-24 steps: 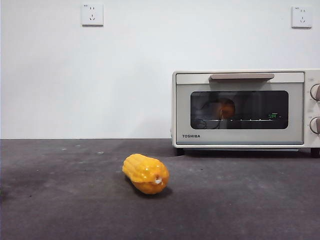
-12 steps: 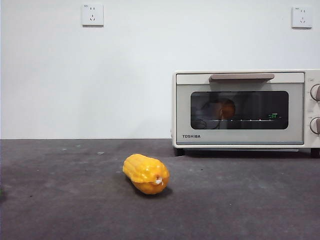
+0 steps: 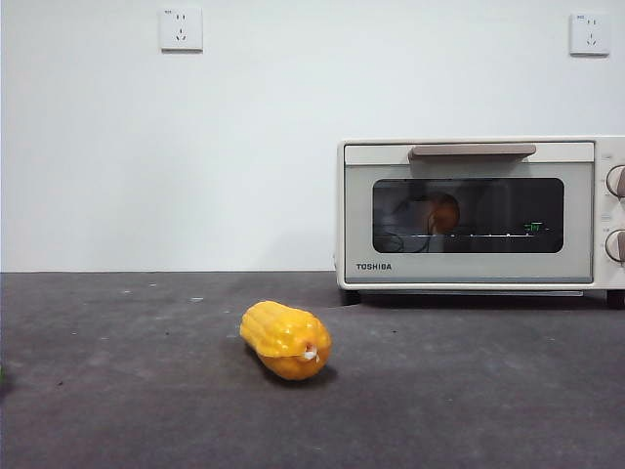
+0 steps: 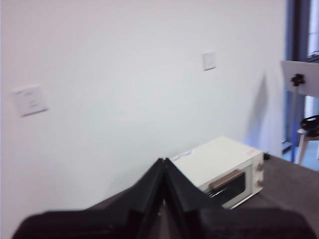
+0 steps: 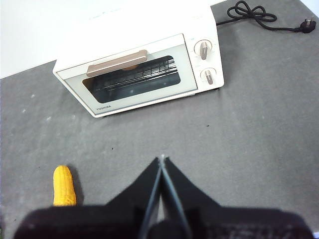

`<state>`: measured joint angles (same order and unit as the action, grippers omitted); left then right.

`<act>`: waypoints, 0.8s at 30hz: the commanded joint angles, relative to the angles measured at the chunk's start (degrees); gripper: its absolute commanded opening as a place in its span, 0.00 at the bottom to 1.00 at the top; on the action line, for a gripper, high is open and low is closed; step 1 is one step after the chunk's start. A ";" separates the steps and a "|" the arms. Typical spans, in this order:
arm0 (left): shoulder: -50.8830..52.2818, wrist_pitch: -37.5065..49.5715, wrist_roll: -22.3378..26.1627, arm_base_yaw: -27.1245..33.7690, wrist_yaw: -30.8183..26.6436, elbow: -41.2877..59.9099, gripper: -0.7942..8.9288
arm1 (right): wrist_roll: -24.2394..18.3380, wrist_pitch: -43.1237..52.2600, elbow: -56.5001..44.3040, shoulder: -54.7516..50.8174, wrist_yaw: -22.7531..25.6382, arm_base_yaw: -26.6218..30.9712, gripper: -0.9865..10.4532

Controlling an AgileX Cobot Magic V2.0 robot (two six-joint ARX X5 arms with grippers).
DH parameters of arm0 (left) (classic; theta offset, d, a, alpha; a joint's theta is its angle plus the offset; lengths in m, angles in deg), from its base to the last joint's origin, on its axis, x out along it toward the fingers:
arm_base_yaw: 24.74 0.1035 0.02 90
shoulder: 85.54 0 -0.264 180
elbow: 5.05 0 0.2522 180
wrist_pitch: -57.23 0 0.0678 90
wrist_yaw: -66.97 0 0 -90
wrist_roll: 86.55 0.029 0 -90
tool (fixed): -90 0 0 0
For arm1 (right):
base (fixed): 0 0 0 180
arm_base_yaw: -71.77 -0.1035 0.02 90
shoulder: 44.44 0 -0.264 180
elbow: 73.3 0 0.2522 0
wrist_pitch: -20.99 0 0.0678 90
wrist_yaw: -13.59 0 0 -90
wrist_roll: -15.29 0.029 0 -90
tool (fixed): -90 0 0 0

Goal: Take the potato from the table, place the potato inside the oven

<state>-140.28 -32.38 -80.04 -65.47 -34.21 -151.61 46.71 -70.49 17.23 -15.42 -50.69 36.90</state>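
Observation:
The cream Toshiba oven (image 3: 469, 213) stands at the back right of the dark table (image 3: 127, 391) with its door closed. Through the glass an orange-brown potato (image 3: 442, 211) shows inside on the rack. The same oven (image 5: 139, 69) lies ahead of my right gripper (image 5: 162, 160), which is shut, empty and held high over the table. My left gripper (image 4: 163, 164) is shut too, raised and facing the wall, with the oven (image 4: 219, 172) low beyond it. Neither gripper appears in the front view.
A yellow ribbed corn cob (image 3: 284, 339) lies on the table in front, left of the oven, and the right wrist view shows this corn cob (image 5: 64, 185) too. A black power cord (image 5: 266, 15) trails to the right of the oven. Two wall sockets (image 3: 181, 29) sit high on the white wall.

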 commanded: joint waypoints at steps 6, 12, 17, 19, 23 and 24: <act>5.09 0.04 -0.42 -0.20 -1.97 6.60 0.08 | -0.59 -1.20 -0.17 0.02 0.28 -0.04 0.09; 4.13 0.04 2.27 -0.24 -2.10 7.72 0.08 | -0.59 -1.20 -0.17 0.02 0.31 -0.04 0.09; 4.13 0.04 4.02 -1.57 -2.05 13.33 0.08 | -0.59 -1.20 -0.17 0.02 0.28 -0.04 0.09; 4.13 0.04 3.26 -2.23 -1.86 16.74 0.08 | -0.59 -1.20 -0.17 0.02 0.31 -0.04 0.09; 5.81 0.07 2.91 0.83 0.46 25.57 0.08 | -0.59 -1.20 -0.17 0.02 0.28 -0.04 0.09; 6.51 0.07 3.10 2.60 1.33 28.00 0.08 | -0.59 -1.20 -0.17 0.02 0.28 -0.04 0.09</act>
<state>-134.84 -32.52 -77.14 -64.11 -33.40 -125.38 46.51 -70.49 17.23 -15.40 -50.67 36.90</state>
